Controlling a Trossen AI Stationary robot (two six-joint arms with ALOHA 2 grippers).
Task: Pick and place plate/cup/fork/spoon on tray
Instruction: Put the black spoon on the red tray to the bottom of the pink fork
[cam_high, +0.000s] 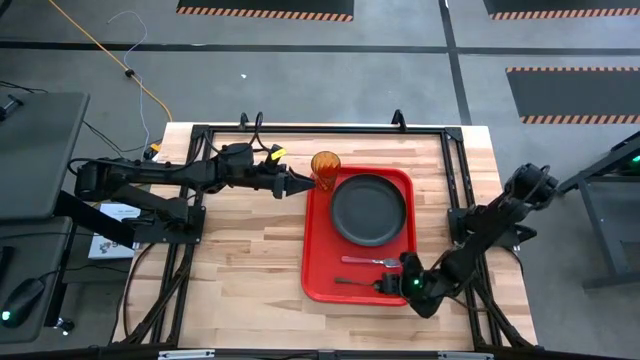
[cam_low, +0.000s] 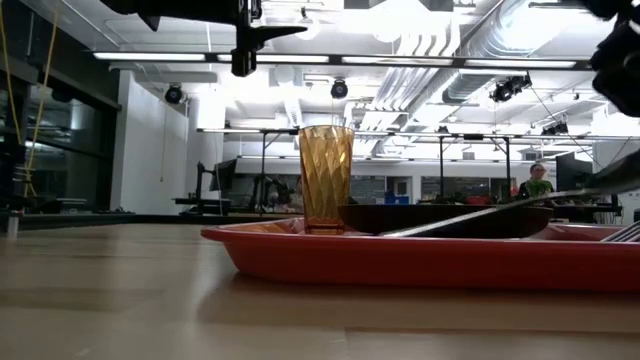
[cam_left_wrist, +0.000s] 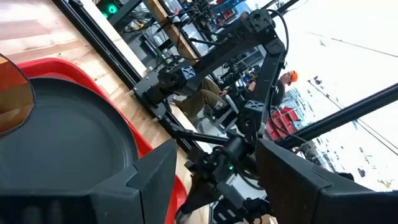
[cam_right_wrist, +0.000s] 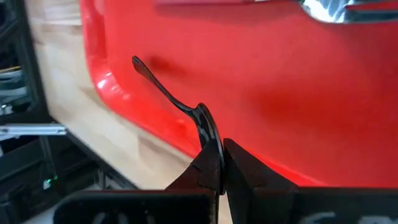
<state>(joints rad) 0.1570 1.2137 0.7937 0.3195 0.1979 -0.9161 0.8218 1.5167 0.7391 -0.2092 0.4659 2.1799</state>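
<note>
The red tray lies near the table's middle. The dark plate rests on its far part, and the amber cup stands upright in its far left corner. The pink-handled fork lies flat on the tray's near part. My right gripper is low over the tray's near right corner, shut on the spoon. My left gripper is open and empty. It hangs higher than the cup, just left of it, and touches nothing; it also shows in the low view. My right gripper pinches the spoon's bowl edge-on between its two fingers. The fingers come slanting down from the table's right and lie along the spoon. The thin handle points toward the tray's left, tilted down. Whether its tip touches the tray I cannot tell.
The fork's tines lie close beside the held spoon. A black frame borders the table on all four sides. Bare wood lies left of the tray. A person stands far off in the room.
</note>
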